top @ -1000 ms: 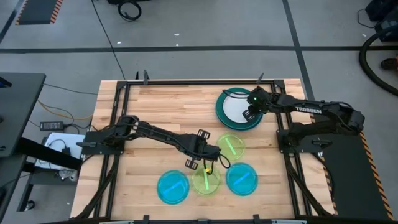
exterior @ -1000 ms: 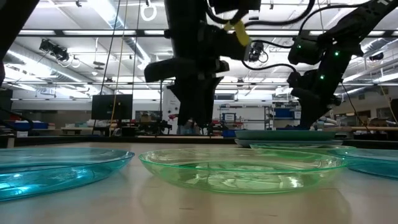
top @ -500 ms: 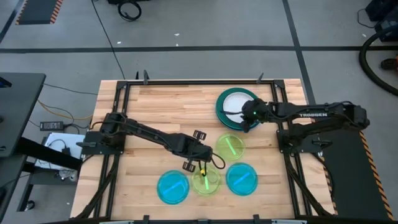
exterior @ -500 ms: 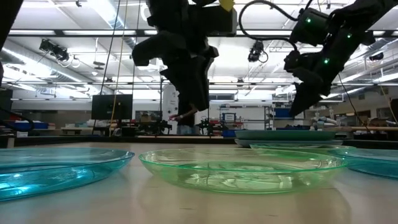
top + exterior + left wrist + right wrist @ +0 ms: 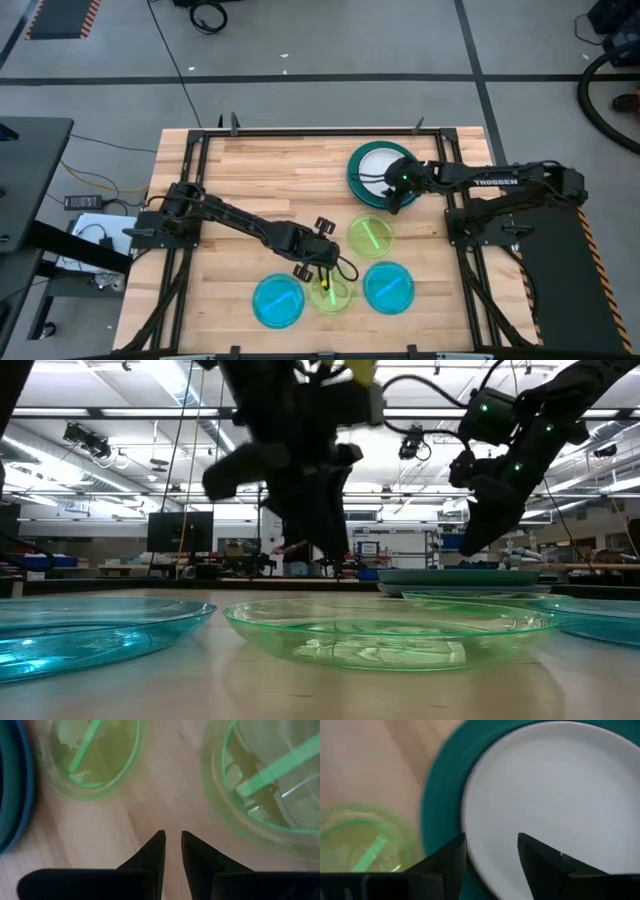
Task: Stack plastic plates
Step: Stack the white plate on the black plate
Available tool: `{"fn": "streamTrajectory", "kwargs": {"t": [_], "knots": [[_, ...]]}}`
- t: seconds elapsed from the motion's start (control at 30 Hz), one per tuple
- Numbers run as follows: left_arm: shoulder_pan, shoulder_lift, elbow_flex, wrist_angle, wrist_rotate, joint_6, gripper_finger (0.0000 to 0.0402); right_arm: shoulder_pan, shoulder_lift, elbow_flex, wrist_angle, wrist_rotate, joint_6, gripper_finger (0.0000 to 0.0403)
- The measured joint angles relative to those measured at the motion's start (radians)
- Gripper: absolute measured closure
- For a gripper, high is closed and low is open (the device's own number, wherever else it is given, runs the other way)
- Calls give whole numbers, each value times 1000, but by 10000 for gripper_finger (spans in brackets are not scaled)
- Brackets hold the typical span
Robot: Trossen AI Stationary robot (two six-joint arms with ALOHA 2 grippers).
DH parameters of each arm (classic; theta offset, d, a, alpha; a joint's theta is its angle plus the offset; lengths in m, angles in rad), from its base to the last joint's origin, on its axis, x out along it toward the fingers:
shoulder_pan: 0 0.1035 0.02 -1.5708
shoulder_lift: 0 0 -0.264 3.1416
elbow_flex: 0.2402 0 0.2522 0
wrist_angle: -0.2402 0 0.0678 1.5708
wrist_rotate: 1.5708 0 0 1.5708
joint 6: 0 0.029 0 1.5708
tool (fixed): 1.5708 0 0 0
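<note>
**Small plates wait on the table while the big pile sits at the back**

The plates look thin and light. They are stiff plastic and smooth, so they could slip. They lie flat on the wood, so the best place to grab one is the raised rim, with one finger under the edge and one on top. A push from the side would likely just slide a plate away.

A pile stands at the back of the table [image 5: 250, 165], just right of centre. A white plate [image 5: 380, 165] lies on top of a big teal plate [image 5: 355, 180]. Four small see-through plates lie near the front. One lime plate [image 5: 370, 236] is just in front of the pile. Another lime plate [image 5: 331, 291] sits between two cyan plates, one on the left [image 5: 278, 300] and one on the right [image 5: 388, 287].

The left gripper [image 5: 170, 847] hangs low over bare wood between the two lime plates. Its fingers are almost pressed together, with only a thin gap, and they hold nothing.

The right gripper [image 5: 490, 850] hovers over the near edge of the pile. Its fingers are spread apart and hold nothing. I cannot tell if they touch the white plate.
</note>
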Motion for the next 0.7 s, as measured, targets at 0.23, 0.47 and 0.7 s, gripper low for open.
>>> {"fn": "streamTrajectory", "kwargs": {"t": [0.23, 0.47, 0.7], "knots": [[29, -61, -79, 96, 13, 13, 333, 77, 0, 0, 48, 16, 32, 194], [33, -136, -139, 172, 20, -4, 333, 144, 24, 0, 97, 92, 32, 195], [45, -139, -137, 169, 21, -102, 333, 123, 23, 0, 96, 177, 7, 195]]}}
